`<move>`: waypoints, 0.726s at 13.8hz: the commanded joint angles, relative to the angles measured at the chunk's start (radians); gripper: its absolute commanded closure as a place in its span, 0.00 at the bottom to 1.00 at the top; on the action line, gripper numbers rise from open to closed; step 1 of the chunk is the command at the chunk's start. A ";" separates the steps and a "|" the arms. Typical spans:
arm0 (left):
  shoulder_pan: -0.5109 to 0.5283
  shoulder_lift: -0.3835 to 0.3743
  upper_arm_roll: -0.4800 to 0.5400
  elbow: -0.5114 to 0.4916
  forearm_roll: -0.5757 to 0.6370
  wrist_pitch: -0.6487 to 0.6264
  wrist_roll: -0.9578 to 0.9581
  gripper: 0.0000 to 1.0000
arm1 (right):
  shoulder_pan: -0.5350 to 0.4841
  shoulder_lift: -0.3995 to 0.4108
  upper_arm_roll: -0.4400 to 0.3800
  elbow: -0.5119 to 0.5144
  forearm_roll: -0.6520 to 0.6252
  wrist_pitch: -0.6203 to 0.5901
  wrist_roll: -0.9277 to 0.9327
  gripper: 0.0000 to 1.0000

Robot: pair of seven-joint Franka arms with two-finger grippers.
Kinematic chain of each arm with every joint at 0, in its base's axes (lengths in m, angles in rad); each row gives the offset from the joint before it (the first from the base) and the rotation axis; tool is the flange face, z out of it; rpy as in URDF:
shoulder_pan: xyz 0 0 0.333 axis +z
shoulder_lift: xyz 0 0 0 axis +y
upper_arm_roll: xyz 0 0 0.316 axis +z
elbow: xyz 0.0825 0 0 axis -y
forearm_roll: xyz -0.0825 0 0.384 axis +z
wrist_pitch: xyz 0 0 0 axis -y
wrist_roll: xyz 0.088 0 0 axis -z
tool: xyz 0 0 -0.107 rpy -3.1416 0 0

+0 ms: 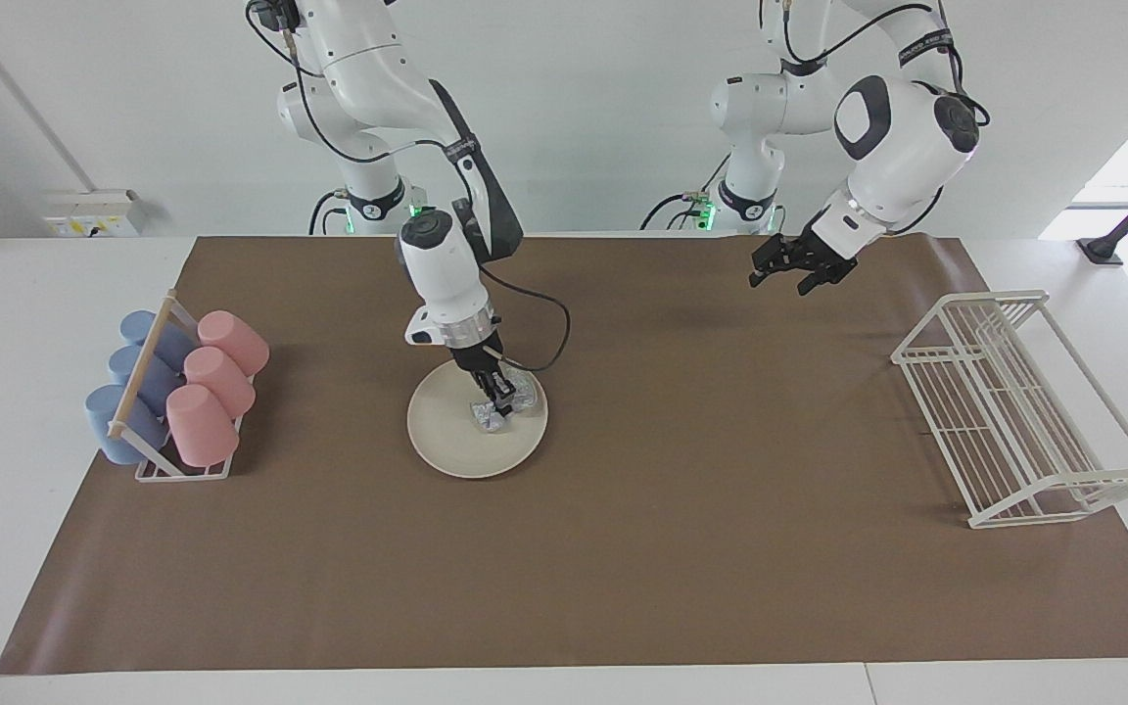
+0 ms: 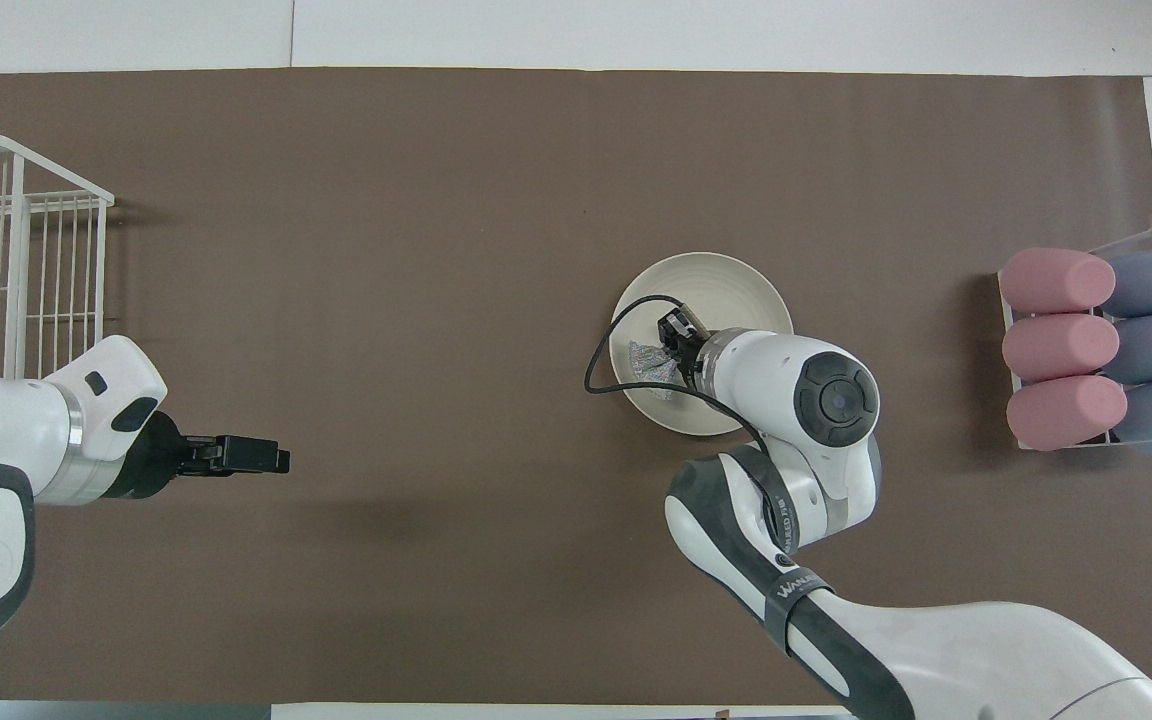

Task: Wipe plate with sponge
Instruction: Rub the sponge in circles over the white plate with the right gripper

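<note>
Right gripper (image 1: 497,394) hides part of sponge (image 1: 488,415) on plate (image 1: 451,436).

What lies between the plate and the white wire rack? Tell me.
Nothing stands there: only bare brown mat between the plate and the wire rack; the waiting left gripper hangs above. Both views show it.

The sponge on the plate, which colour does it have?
Silvery-white with fine multicoloured speckles; the sponge shows best in the overhead view.
</note>
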 commanded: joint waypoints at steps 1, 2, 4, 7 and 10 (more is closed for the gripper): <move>0.006 0.009 -0.003 0.012 0.020 0.008 -0.016 0.00 | -0.091 0.059 0.005 -0.016 0.004 0.014 -0.149 1.00; 0.004 0.009 -0.003 0.012 0.020 0.008 -0.016 0.00 | -0.099 0.059 0.005 -0.016 0.004 0.014 -0.171 1.00; 0.004 0.009 -0.003 0.012 0.020 0.008 -0.018 0.00 | -0.101 0.059 0.005 -0.016 0.004 0.014 -0.179 1.00; 0.004 0.009 -0.003 0.012 0.020 0.008 -0.018 0.00 | -0.078 0.059 0.006 -0.017 0.004 0.014 -0.122 1.00; 0.004 0.009 -0.003 0.012 0.020 0.007 -0.018 0.00 | -0.029 0.057 0.005 -0.017 0.004 0.016 -0.024 1.00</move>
